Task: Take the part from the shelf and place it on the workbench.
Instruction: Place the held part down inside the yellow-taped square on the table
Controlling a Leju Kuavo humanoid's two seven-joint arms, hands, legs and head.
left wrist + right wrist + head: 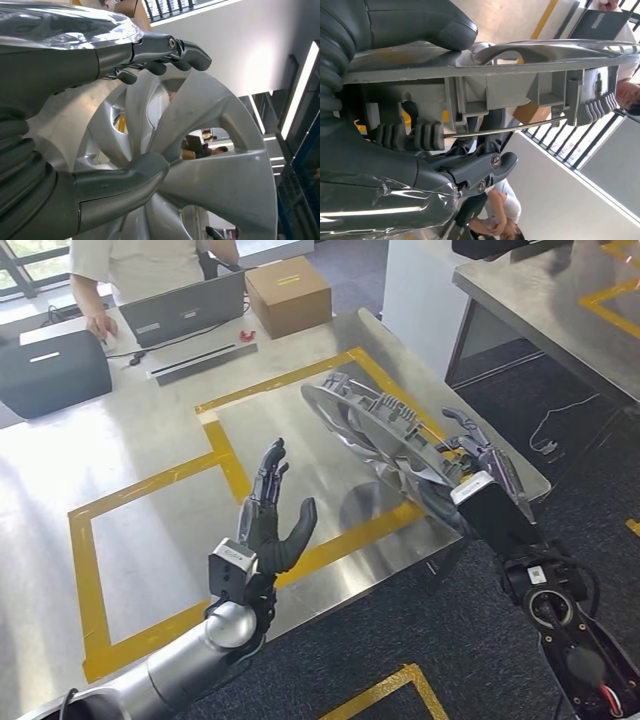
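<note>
A: Head view first. Where's the part?
B: The silver wheel cover (381, 430) is tilted above the steel workbench (143, 440), its edge gripped by the right hand (483, 465). The left hand (272, 520) is spread wide, holding nothing.

A: Left wrist view?
B: Thumb (124, 180) and fingers (166, 50) are apart, with the cover's spokes (211, 165) beyond them.

A: Right wrist view?
B: The thumb (422, 22) and fingers (478, 170) clamp the cover's rim (471, 70); a person (501, 210) sits behind.
</note>
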